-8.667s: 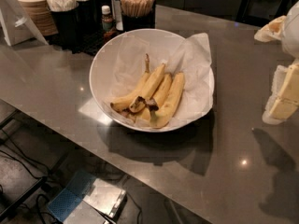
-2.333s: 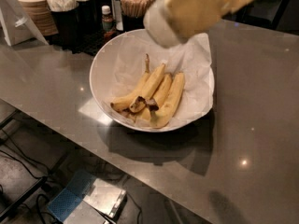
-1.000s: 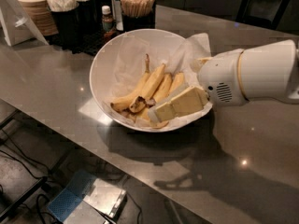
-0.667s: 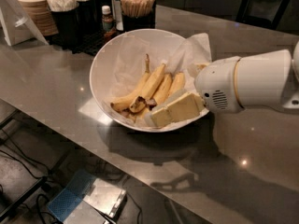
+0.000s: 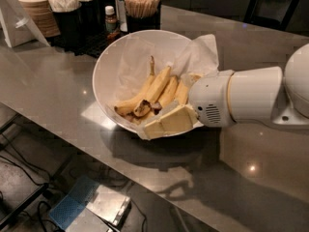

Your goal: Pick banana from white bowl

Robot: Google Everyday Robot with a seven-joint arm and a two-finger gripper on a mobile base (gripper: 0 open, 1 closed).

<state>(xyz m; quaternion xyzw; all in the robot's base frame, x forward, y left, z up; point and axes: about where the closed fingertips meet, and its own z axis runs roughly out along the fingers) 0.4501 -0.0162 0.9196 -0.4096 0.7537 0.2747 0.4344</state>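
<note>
Robot arm (image 5: 251, 98) in from the right; gripper (image 5: 157, 126) low over the near rim of the bowl (image 5: 104, 66). Banana (image 5: 182, 92) lies in the bowl, rightmost of the bunch, its lower end hidden under the gripper. The gripper has not closed on anything yet. My read: reach looks done, grasp not yet made, banana not yet lifted clear of the bowl
</note>
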